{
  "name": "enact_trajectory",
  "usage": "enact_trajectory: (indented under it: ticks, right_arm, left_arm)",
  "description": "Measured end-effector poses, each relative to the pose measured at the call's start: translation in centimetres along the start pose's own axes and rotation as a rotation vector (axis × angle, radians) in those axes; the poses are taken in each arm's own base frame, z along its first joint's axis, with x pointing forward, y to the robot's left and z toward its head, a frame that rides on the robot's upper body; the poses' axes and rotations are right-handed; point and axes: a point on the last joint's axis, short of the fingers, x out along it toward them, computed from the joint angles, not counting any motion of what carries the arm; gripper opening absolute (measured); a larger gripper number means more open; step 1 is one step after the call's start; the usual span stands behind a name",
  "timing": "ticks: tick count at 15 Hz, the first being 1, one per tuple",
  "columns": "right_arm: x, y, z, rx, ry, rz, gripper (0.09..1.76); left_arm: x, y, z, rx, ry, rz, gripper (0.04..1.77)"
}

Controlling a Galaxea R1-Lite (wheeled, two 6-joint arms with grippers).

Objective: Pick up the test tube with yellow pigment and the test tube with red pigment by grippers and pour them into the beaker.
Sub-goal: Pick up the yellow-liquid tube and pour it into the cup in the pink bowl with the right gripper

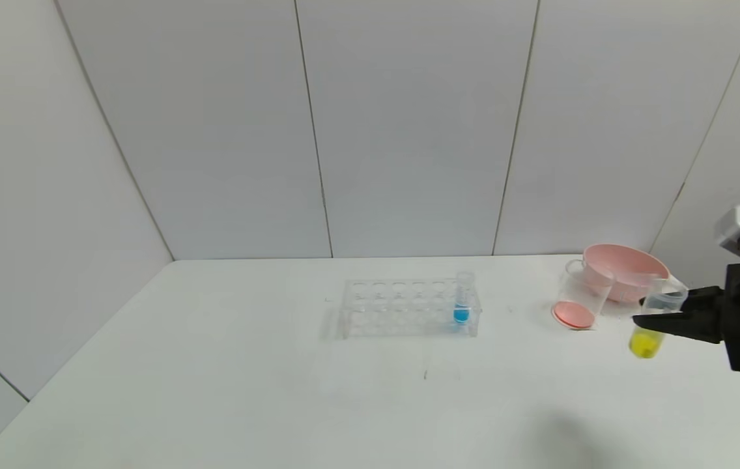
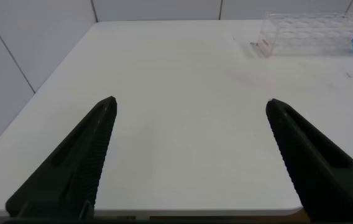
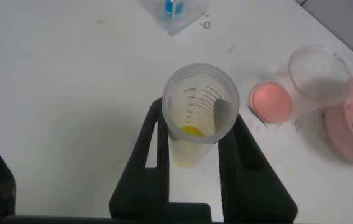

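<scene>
Yellow liquid sits at the bottom of the test tube with yellow pigment [image 1: 651, 323], held upright and clear of the white table [image 1: 213, 365] by the right gripper [image 1: 645, 320], whose fingers are clamped on the tube's sides near the table's right edge. The beaker [image 1: 580, 302], with red-orange liquid already in its bottom, stands just to the left of the tube, in front of a pink bowl [image 1: 627, 266]. The red pour appears done; the yellow tube now looks to be on its way to the beaker. The next move calls for bringing the tube's mouth over the beaker's rim and tipping it, without knocking the beaker or the bowl behind it. The rack [image 1: 409, 307], with a blue-tipped tube [image 1: 462, 305], stands well apart at mid-table. The left gripper [image 2: 189, 112], fingers wide apart, faces bare tabletop on the left.
</scene>
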Motion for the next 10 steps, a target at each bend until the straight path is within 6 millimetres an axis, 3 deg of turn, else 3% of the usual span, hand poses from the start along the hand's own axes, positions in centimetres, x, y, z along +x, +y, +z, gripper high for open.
enact_trajectory:
  ticks: [5,10]
  right_arm:
    - [-1.9,-5.9,-0.4,-0.018,0.056,-0.094,0.52]
    - [-0.4,-11.5,-1.9,-0.133,0.154,-0.136,0.52]
  left_arm:
    - [0.0,0.0,0.0,0.000,0.000,0.000,1.72]
    - [0.0,0.0,0.0,0.000,0.000,0.000,1.72]
